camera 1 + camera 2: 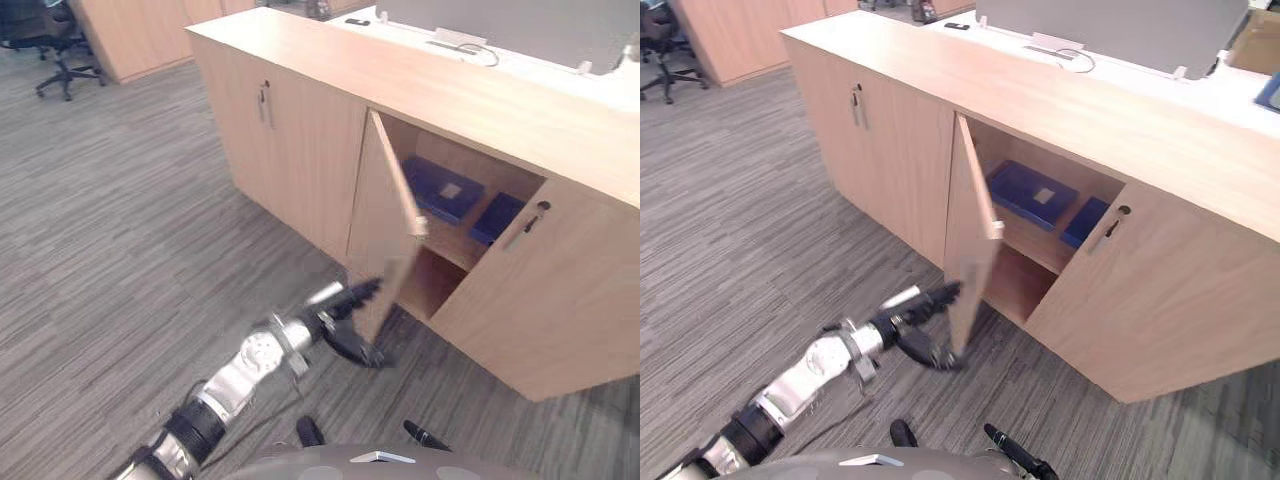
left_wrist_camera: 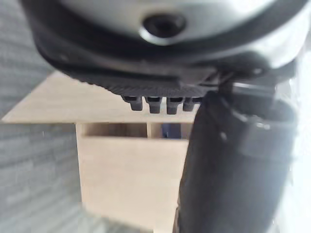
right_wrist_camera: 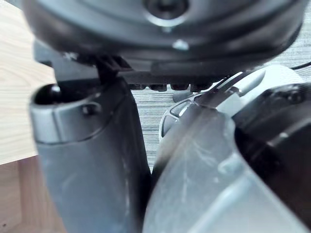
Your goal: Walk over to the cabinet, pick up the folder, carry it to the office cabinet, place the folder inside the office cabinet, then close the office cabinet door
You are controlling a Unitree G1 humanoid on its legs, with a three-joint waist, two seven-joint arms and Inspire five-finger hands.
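Office cabinet (image 1: 300,140): door (image 1: 385,230) ajar, two folders (image 1: 445,188) side by side on shelf inside. Left hand (image 1: 345,318) by door's lower edge. Office chair (image 1: 60,50) far left.

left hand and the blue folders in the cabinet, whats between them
The open cabinet door stands between the left hand and the blue folders, as the left eye view shows.

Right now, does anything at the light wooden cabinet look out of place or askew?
Nothing is damaged. Its hinged door stands half open, the dark left hand by its lower edge; two blue folders lie flat inside.
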